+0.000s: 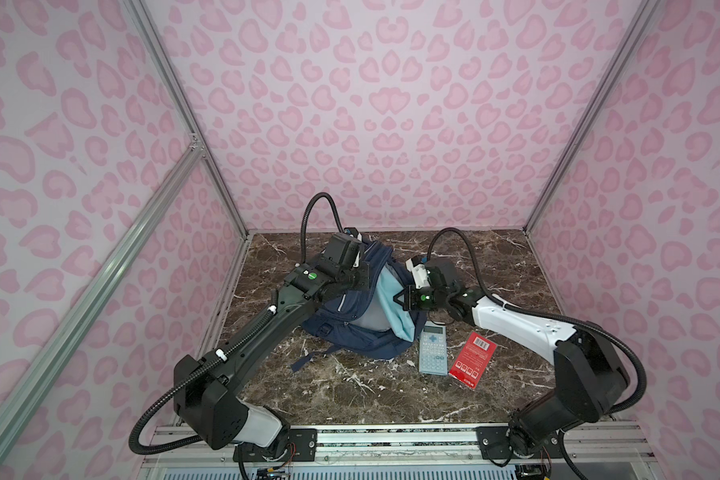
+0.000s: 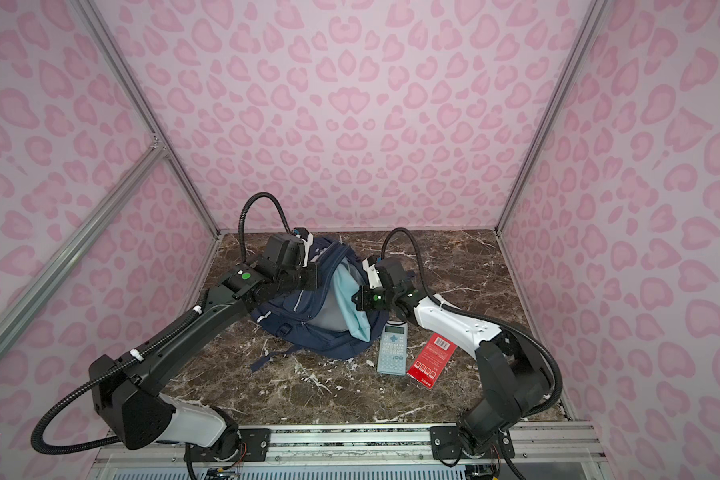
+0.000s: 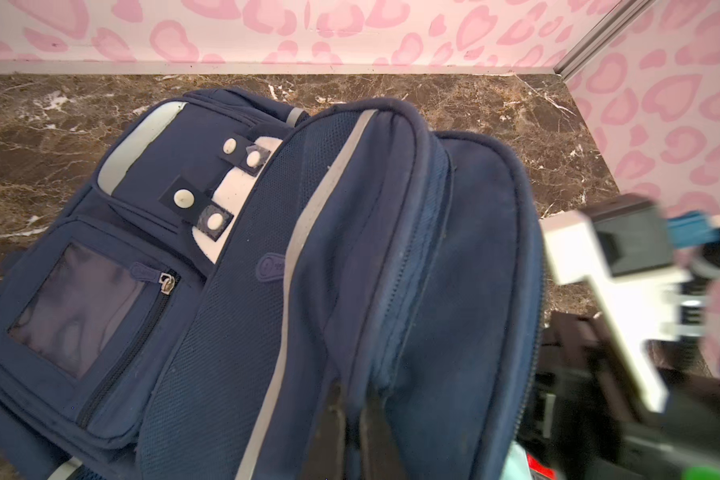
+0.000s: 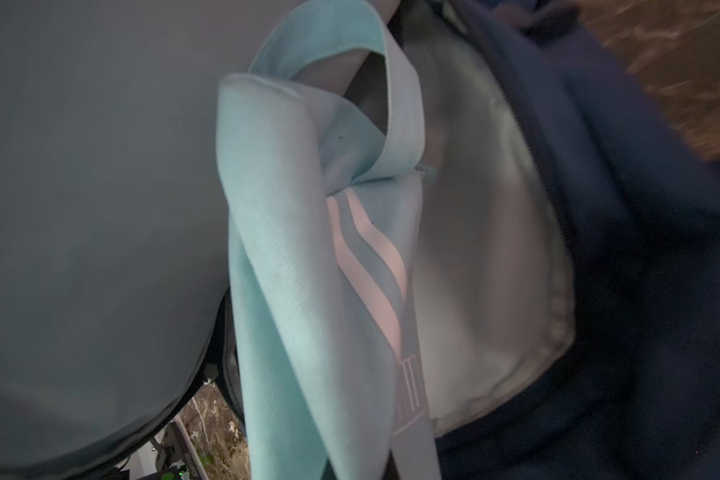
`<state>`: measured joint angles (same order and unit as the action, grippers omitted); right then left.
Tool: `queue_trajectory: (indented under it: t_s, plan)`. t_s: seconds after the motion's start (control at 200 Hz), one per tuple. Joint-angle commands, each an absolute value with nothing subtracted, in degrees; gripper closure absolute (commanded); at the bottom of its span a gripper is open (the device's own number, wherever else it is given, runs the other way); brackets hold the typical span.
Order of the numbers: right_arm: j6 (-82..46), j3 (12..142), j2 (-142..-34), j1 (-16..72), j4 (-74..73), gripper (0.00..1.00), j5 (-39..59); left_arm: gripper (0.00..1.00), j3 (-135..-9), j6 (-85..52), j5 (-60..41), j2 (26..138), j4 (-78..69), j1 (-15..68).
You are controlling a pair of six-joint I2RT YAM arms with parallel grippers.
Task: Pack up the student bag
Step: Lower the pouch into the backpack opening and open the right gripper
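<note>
navy student bag (image 1: 352,345) slumped on brown marble counter (image 1: 350,395), toward the back, main zip gaping, grey lining showing. pale reflective stripes, white patch with round studs, clear window pocket in front. left pincer (image 3: 352,411) clamped tight on bag's upper rim. right pincer (image 1: 399,300) pinched closed on light blue striped pouch (image 1: 402,328) in the opening. calculator (image 1: 432,350) and red box (image 1: 472,360) just beside, right side.

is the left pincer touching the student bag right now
Touching. The left wrist view shows the left pincer with its two dark fingers shut on a raised fold of the student bag, navy fabric pinched between them.
</note>
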<state>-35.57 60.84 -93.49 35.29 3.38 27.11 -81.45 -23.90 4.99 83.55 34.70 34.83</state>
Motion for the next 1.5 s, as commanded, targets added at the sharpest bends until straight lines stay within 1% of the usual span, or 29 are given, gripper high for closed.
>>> queue_trajectory:
  t_s: [0.0,0.105,0.18,0.295,0.395,0.415,0.44,0.445,0.455,0.47,0.475,0.505,0.51,0.515,0.55,0.625,0.695,0.745,0.825,0.935,1.065,1.105,1.115,1.18,1.225,1.315,1.38,1.425,1.495]
  plan:
    - [-42.0,62.5,-98.5,37.5,-10.1,1.0,27.4,0.97,-83.8,-24.3,3.2,83.9,29.9,34.7]
    - [-44.5,65.7,-104.7,39.2,-14.5,1.0,21.2,0.97,-83.0,-25.5,-1.0,84.2,28.8,34.7]
    - [-46.9,68.3,-110.2,40.6,-21.3,1.0,17.5,0.97,-81.5,-26.2,-2.6,83.4,27.7,34.7]
    - [-51.9,72.3,-118.3,42.3,-30.6,1.0,10.9,0.97,-80.1,-26.6,-4.4,81.8,27.8,34.7]
    - [-54.3,73.1,-121.6,43.8,-36.8,1.0,4.7,0.97,-77.7,-27.1,-4.3,80.0,27.6,34.6]
    - [-54.5,72.9,-121.9,43.9,-37.8,0.98,4.3,0.97,-77.5,-27.1,-4.1,79.6,27.6,34.5]
    - [-54.7,72.3,-121.9,44.0,-39.5,0.92,4.2,0.97,-76.2,-27.1,-3.8,79.3,27.5,34.4]
    - [-54.7,72.2,-121.8,44.0,-39.8,0.89,4.2,0.97,-75.8,-27.1,-3.8,79.3,27.5,34.4]
    - [-54.7,71.8,-121.7,44.0,-40.3,0.87,4.2,0.97,-75.4,-27.2,-3.7,79.1,27.5,34.4]
    - [-54.9,71.0,-121.3,44.0,-41.2,0.78,4.2,0.97,-74.8,-27.3,-3.7,79.0,27.4,34.3]
    - [-54.9,71.0,-121.3,44.0,-41.2,0.78,4.2,0.97,-74.8,-27.3,-3.6,78.9,27.4,34.2]
    - [-55.0,70.0,-120.4,44.0,-41.6,0.66,4.2,0.97,-73.7,-27.3,-3.5,78.6,27.1,33.9]
    - [-55.0,69.5,-120.0,43.9,-41.5,0.62,4.1,0.96,-73.5,-27.3,-3.6,78.5,27.1,33.9]
    - [-55.0,69.5,-120.0,43.9,-41.5,0.62,4.1,0.97,-73.3,-27.4,-3.6,78.5,27.0,33.8]
    - [-54.9,67.9,-118.7,43.8,-41.3,0.51,4.1,0.97,-72.0,-27.5,-3.7,78.3,26.3,33.3]
    - [-54.0,63.8,-114.9,43.8,-40.5,0.41,4.2,0.96,-69.9,-27.9,-3.8,78.2,25.0,32.4]
    - [-54.0,59.8,-111.8,43.8,-39.2,0.39,4.8,0.97,-68.9,-27.9,-3.1,78.6,24.5,32.1]
    - [-54.2,57.2,-109.9,43.7,-39.2,0.36,5.0,0.97,-68.2,-27.8,-2.8,78.8,24.0,32.2]
    - [-53.8,53.9,-107.5,43.5,-38.3,0.37,4.5,0.97,-67.5,-28.0,-2.6,78.9,23.4,32.1]
    - [-52.6,52.3,-106.4,43.6,-36.0,0.55,5.9,0.97,-67.6,-27.9,-2.3,78.4,23.7,32.1]
    - [-51.1,53.6,-109.5,45.4,-37.6,0.58,8.1,0.97,-69.8,-27.7,-3.7,77.7,24.8,32.1]
    - [-51.6,55.5,-111.9,45.3,-39.5,0.65,9.5,0.97,-70.4,-27.7,-4.8,77.2,24.6,32.1]
    - [-51.9,56.4,-112.8,45.2,-40.2,0.69,9.8,0.97,-70.5,-27.8,-5.0,77.1,24.5,32.1]
    - [-53.7,61.8,-117.6,45.3,-39.8,0.81,10.5,0.97,-72.0,-27.7,-6.2,76.6,24.7,32.1]
    - [-54.6,65.5,-120.7,45.4,-38.6,0.84,11.4,0.96,-73.5,-27.6,-6.5,76.3,25.6,32.1]
    - [-57.3,70.2,-125.1,46.3,-36.8,0.87,9.8,0.97,-75.0,-27.3,-7.1,75.5,26.6,32.1]
    - [-57.4,72.7,-126.6,46.7,-34.7,0.86,10.4,0.97,-74.6,-26.9,-6.5,75.0,27.3,32.1]
    - [-57.3,72.7,-126.5,46.8,-35.7,0.81,11.0,0.97,-73.6,-26.7,-5.3,75.0,27.3,32.1]
    - [-56.3,70.0,-123.7,47.0,-37.8,0.64,10.9,0.97,-71.0,-26.6,-3.4,76.2,27.4,31.9]
